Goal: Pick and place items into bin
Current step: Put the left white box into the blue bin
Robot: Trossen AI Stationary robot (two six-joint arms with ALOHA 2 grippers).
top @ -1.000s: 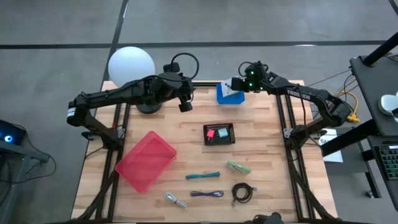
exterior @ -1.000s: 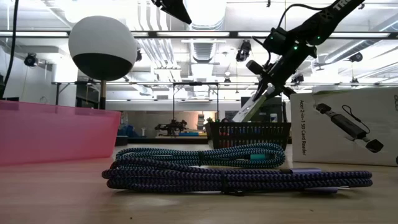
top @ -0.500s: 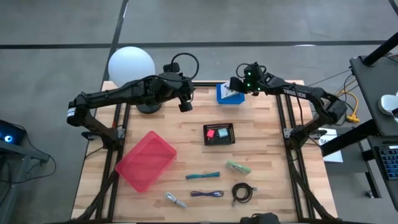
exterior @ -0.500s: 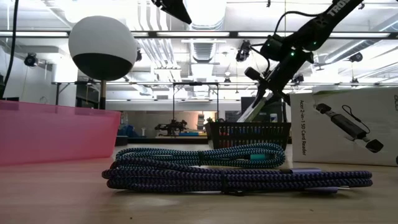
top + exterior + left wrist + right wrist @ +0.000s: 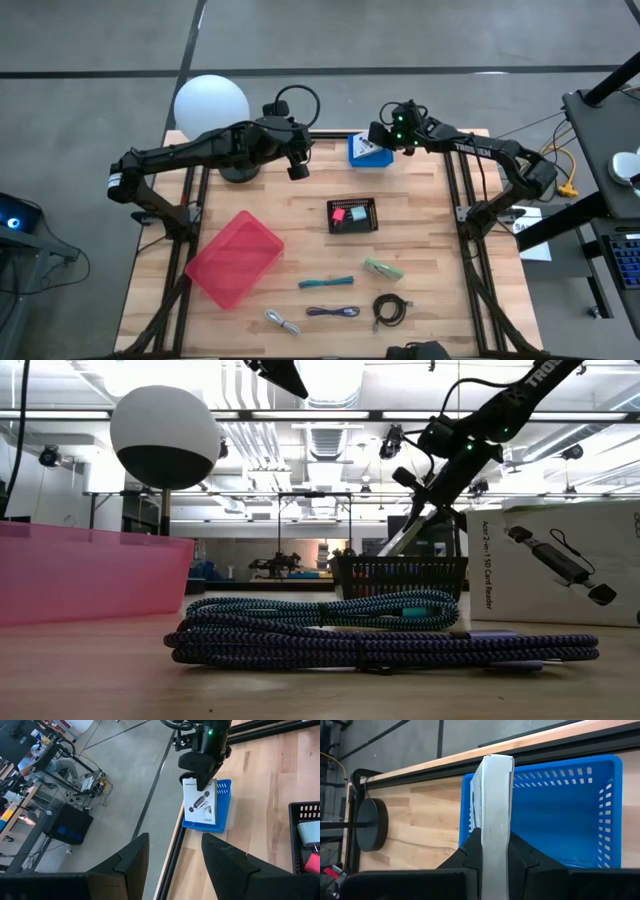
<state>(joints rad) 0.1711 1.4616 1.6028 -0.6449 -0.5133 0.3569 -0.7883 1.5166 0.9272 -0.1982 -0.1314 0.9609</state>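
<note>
- Right hand clamped on a white box, over the blue basket
- Left hand fingers apart, hovering near the globe lamp

Bright, even overhead light; soft shadows, the low view's background slightly blurred.

I log a white box held upright over the blue bin; teal, purple, black and grey-white cables lie along the near table edge.
</note>
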